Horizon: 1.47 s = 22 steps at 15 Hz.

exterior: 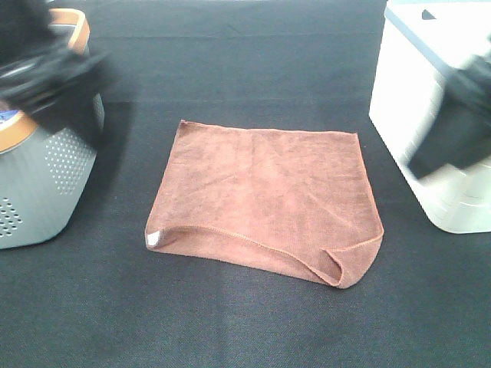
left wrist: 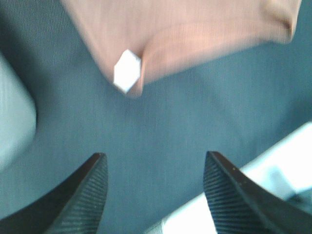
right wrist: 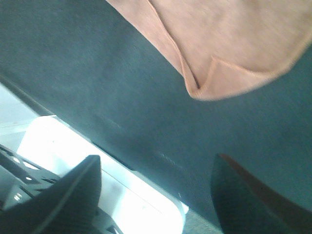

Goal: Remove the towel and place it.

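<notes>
The brown towel point(exterior: 265, 199) lies in the middle of the black tabletop point(exterior: 230, 322), folded over along its front edge, with a small white tag point(left wrist: 126, 71) at its front left corner. The left gripper point(left wrist: 155, 195) has its jaws spread apart and holds nothing. The right gripper point(right wrist: 156, 195) is spread and empty too. Both arms look blurry. A grey basket point(exterior: 46, 176) stands at the left edge and a white box point(exterior: 430, 115) at the right edge.

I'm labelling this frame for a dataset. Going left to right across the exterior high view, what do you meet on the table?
grey basket → towel → white box
</notes>
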Available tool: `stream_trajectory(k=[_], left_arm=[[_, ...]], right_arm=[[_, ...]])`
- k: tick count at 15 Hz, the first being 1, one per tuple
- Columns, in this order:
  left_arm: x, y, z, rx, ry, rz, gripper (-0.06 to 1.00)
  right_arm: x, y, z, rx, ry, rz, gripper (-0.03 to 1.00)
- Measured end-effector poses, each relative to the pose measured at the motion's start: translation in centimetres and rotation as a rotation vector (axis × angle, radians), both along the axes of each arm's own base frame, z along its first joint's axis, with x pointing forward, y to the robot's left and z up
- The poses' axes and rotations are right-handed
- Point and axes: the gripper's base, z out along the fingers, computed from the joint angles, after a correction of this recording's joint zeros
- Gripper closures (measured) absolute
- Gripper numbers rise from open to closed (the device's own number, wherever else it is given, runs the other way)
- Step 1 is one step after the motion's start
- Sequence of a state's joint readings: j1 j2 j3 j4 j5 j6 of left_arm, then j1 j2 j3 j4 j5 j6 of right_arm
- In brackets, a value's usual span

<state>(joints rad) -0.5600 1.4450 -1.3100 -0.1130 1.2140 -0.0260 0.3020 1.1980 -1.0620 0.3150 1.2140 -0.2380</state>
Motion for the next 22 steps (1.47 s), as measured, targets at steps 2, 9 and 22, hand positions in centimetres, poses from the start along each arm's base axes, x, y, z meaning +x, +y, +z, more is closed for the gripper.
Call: stream_trajectory(k=[2, 9, 22], left_arm=[[-4.8, 3.1, -0.2, 0.000, -0.011, 0.007, 0.38], [-16.8, 10.7, -5.6, -0.058, -0.108, 0.008, 0.38], [-19.9, 12.8, -5.9, -0.189, -0.454, -0.085, 0.38]], right_arm=[[-4.7, -1.6, -0.7, 0.001, -0.040, -0.013, 0.35], [-14.6, -5.4, -5.7, -0.028, -0.224, -0.020, 0.35], [-17.0, -6.4, -5.4, 0.067, -0.547, -0.067, 0.35]])
